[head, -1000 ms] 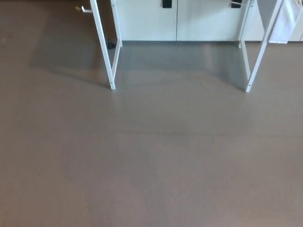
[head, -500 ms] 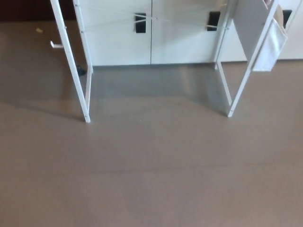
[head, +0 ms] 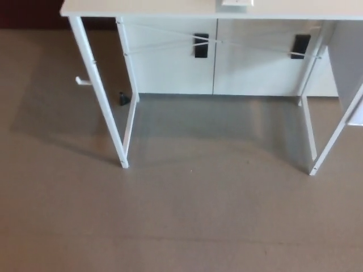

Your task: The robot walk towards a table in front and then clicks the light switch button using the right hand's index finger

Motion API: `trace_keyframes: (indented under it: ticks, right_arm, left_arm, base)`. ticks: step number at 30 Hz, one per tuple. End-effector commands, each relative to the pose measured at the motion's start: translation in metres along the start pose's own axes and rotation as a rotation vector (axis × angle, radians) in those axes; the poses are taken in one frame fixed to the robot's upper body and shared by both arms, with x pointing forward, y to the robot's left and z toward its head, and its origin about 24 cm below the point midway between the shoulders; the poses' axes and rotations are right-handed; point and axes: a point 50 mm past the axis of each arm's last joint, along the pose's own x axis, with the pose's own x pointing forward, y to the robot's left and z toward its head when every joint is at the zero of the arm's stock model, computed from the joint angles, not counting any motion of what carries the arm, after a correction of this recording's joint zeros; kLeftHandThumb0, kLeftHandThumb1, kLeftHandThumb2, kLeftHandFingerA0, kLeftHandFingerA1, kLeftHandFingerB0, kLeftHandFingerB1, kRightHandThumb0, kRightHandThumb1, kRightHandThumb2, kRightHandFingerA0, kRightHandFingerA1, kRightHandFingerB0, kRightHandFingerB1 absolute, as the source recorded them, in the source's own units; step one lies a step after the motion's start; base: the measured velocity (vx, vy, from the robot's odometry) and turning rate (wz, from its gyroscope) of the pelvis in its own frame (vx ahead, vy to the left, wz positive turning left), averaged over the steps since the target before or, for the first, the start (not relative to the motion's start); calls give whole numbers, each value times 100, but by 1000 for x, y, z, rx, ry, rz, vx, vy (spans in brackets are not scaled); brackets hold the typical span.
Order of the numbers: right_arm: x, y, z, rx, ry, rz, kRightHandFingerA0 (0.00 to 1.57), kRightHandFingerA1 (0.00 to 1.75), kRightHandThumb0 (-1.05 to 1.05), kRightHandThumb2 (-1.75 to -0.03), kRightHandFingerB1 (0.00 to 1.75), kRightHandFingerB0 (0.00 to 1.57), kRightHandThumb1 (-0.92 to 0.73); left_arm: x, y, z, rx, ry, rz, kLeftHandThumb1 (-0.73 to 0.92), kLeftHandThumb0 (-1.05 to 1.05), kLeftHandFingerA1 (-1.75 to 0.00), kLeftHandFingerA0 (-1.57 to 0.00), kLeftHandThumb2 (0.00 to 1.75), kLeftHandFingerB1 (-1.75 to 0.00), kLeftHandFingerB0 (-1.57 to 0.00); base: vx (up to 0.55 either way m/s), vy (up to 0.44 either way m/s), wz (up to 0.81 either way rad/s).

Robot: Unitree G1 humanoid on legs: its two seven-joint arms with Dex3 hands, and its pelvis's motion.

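The brown floor [head: 181, 215] is filling most of the view, with the white table [head: 142, 8] standing across the top from 10 to 2 o'clock. The light switch [head: 236, 3] is sitting on the tabletop at about 12 o'clock, cut off by the frame edge. Neither hand is showing, so their fingers and the nearer arm cannot be told; judging from this, the switch is lying well ahead of the robot.

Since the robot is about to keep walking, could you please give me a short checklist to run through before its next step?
1. Table in view ahead: ok.
2. Floor between robot and table free of obstacles: ok.
3. Switch plate visible: only partly, cut off at the top edge; cannot tell its state.
4. Right hand ready: not in view, cannot tell.
5. Close enough to reach: not ok, open floor lies ahead.
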Motion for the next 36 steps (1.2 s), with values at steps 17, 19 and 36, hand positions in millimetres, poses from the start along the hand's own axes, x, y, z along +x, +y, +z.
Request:
trace_keyframes:
  ticks: [17, 19, 36]
  right_arm:
    - [-2, -1, -2, -24, 12, -3, 73, 51, -63, -57, 40, 56, -50]
    - [-2, -1, -2, -31, 6, 0, 73, 50, -64, -57, 40, 56, -50]
    - [-2, 0, 0, -81, -4, 13, 76, 52, -64, -57, 40, 58, -52]
  left_arm:
    - [-1, 1, 0, 50, -5, 4, 52, -11, -55, -25, 93, -50, -16]
    - [-1, -1, -1, 45, -4, 3, 51, -10, -55, -25, 92, -50, -17]
    - [-3, -10, -1, 90, -5, -13, 51, -9, -56, -27, 92, -51, -19]
  base:
    - [225, 94, 1]
    - [115, -117, 10]
    - [184, 4, -11]
